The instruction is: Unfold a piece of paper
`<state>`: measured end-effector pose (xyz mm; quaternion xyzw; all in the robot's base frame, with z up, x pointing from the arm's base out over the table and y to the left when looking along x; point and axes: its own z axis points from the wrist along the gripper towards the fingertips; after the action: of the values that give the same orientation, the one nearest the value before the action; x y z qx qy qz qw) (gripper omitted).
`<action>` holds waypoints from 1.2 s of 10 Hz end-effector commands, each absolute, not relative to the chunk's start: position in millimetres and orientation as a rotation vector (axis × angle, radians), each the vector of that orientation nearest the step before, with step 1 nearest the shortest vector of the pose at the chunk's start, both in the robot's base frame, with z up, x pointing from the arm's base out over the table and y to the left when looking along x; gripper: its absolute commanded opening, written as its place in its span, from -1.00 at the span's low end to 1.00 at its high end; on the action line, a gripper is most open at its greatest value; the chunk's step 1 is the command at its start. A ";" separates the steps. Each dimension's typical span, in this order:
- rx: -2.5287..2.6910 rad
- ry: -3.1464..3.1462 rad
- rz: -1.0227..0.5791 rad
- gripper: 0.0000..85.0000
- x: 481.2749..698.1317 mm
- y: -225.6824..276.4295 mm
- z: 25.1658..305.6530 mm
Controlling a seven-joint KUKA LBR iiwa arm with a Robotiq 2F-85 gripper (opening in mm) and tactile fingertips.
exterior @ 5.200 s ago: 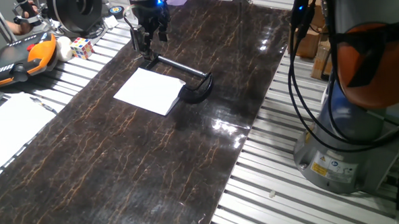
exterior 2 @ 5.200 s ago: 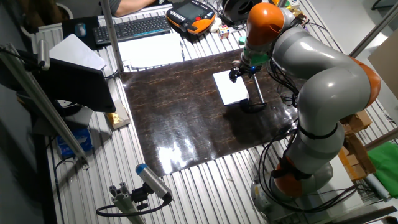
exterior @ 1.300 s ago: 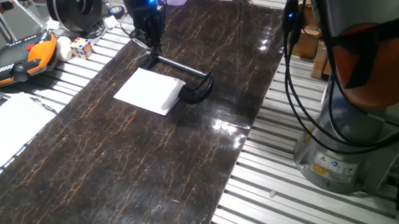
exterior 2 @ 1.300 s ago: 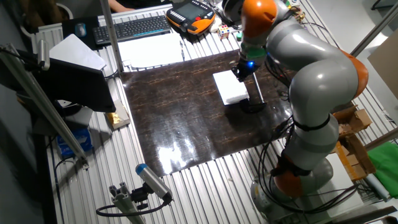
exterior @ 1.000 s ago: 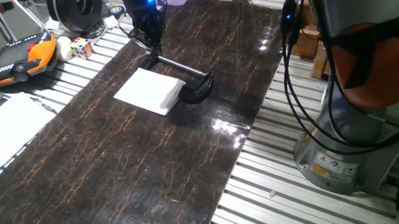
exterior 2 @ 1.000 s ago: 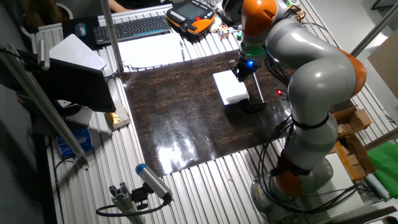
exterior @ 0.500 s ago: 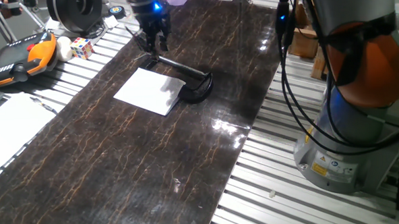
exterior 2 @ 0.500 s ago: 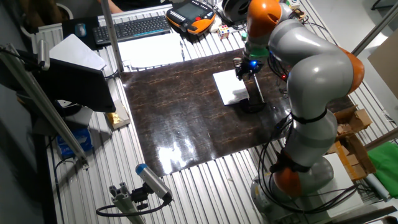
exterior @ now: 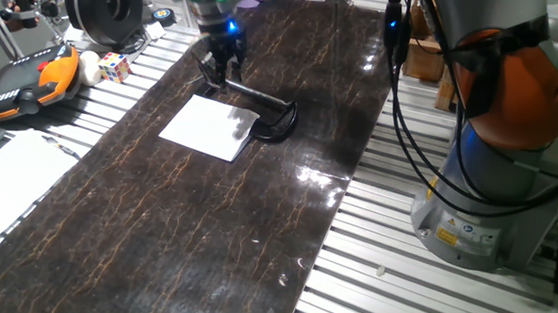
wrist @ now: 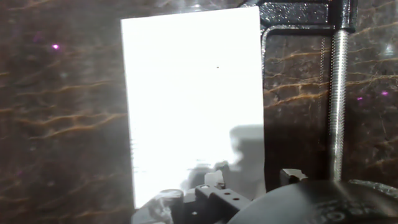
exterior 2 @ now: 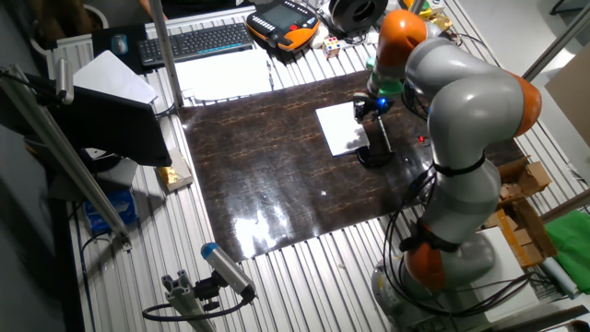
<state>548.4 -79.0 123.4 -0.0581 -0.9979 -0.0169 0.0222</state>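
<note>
- My arm reaches across the table, gripper pointing down above the paper's far edge, beside the clamp.
- Fingers slightly parted, holding nothing.

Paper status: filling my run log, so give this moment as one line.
paper: folded, flat on mat | gripper: above far edge, not touching | clamp: beside paper

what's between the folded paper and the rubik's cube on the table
In one fixed view, only bare dark marbled mat, then slatted table top, lies between the piece of paper and the Rubik's cube.
</note>
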 end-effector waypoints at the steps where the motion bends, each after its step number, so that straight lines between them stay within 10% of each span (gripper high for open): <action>1: -0.176 -3.096 -0.053 0.22 547.7 -81.5 107.0; 12: -0.147 -3.169 -0.124 0.23 538.7 -95.5 65.8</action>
<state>538.4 -95.5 65.5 -0.0463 -0.9980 -0.0385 -0.0170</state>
